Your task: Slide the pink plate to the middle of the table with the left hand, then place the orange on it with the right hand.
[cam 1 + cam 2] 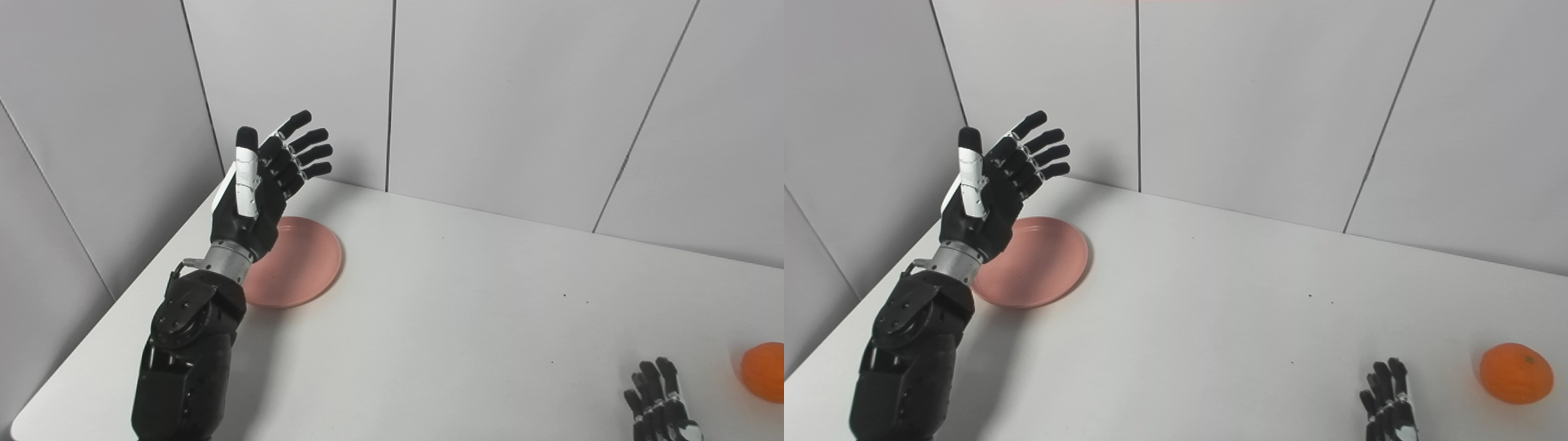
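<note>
Plate (1035, 263) near table's (1213, 318) left edge.

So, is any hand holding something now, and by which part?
Nothing is held. The left hand is open, raised over the plate. The right hand is beside the orange, apart from it.

No readable text, label or number anywhere (walls included).
</note>
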Robot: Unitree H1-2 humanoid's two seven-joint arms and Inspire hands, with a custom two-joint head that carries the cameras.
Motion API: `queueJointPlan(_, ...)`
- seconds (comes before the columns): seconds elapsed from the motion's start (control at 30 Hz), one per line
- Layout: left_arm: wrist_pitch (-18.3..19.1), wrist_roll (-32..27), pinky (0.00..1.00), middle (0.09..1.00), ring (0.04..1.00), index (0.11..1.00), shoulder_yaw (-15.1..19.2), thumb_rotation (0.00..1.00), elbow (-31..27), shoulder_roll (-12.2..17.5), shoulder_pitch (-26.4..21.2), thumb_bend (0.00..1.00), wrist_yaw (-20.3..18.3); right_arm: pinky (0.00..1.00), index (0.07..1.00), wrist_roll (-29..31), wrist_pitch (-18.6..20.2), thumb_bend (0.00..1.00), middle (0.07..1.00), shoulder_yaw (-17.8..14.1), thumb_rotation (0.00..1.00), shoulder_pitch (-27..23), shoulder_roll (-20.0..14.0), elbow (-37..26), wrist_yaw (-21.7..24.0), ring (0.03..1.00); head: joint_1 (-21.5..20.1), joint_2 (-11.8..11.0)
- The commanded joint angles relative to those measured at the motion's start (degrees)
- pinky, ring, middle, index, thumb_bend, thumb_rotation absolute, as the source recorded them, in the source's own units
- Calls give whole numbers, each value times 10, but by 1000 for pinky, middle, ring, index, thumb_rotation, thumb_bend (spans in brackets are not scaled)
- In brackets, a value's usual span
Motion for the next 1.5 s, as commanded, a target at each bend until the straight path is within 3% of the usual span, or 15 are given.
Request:
queueJointPlan(0.0,-16,-14,724,744,766,801,6,1000,10,18,-35,1000,-7,1000,1000,0,12,875,985,3,1000,52,-10,3,5,1000,-3,2)
queueJointPlan(0.53,-91,4,685,732,749,787,25,920,208,109,-94,1000,-43,1000,997,0,7,833,964,5,1000,52,-10,5,9,1000,-4,1)
queueJointPlan(0.8,-142,15,639,695,693,793,29,937,315,141,-116,1000,-58,1000,997,4,6,821,958,3,1000,50,-13,9,16,1000,-1,-6)
queueJointPlan(1.1,-187,38,629,679,679,786,41,960,398,146,-117,1000,-37,1000,995,8,12,832,961,3,1000,51,-15,11,20,1000,2,-8)
queueJointPlan(1.27,-196,48,553,688,667,775,43,968,416,145,-113,1000,-29,1000,997,13,12,828,959,4,1000,52,-18,10,23,1000,1,-5)
queueJointPlan(1.47,-222,51,582,703,676,802,38,970,451,148,-113,1000,-40,1000,991,14,19,830,953,5,1000,54,-21,3,23,1000,2,0)
